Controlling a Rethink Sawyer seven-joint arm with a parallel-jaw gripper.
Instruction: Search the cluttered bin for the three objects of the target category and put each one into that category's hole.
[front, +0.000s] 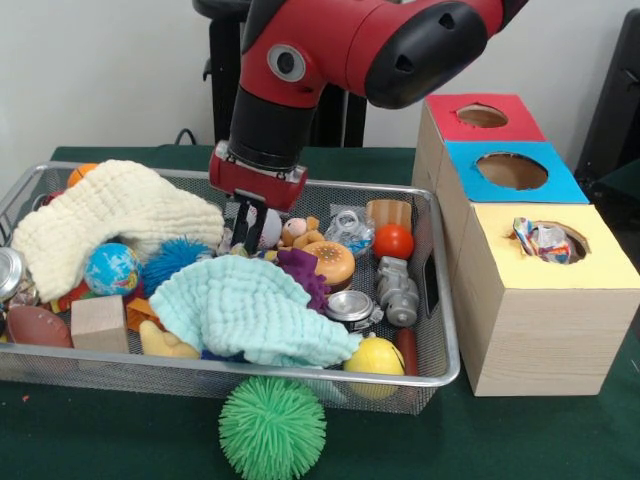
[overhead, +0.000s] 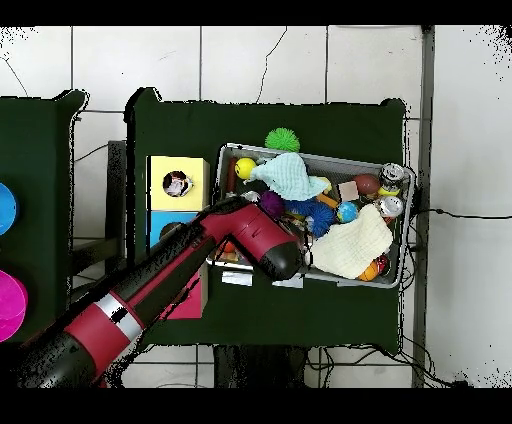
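The wire mesh bin (front: 440, 300) is full of toys and cloths; it also shows in the overhead view (overhead: 340, 160). My gripper (front: 250, 238) reaches down into the bin's back middle, its black fingers among the clutter next to a small whitish object (front: 270, 228) that I cannot identify. In the overhead view the arm hides the gripper. One white wad with red and blue patches (front: 545, 240) sits in the yellow-surround hole (front: 585, 232) of the wood-grain box, also in the overhead view (overhead: 177, 184). No other printed wad shows plainly in the bin.
A cream cloth (front: 115, 215) and a mint cloth (front: 250, 310) cover much of the bin. A green spiky ball (front: 272, 428) lies outside the bin's front. The blue-surround hole (front: 512, 170) and red-surround hole (front: 482, 115) stand behind the yellow one.
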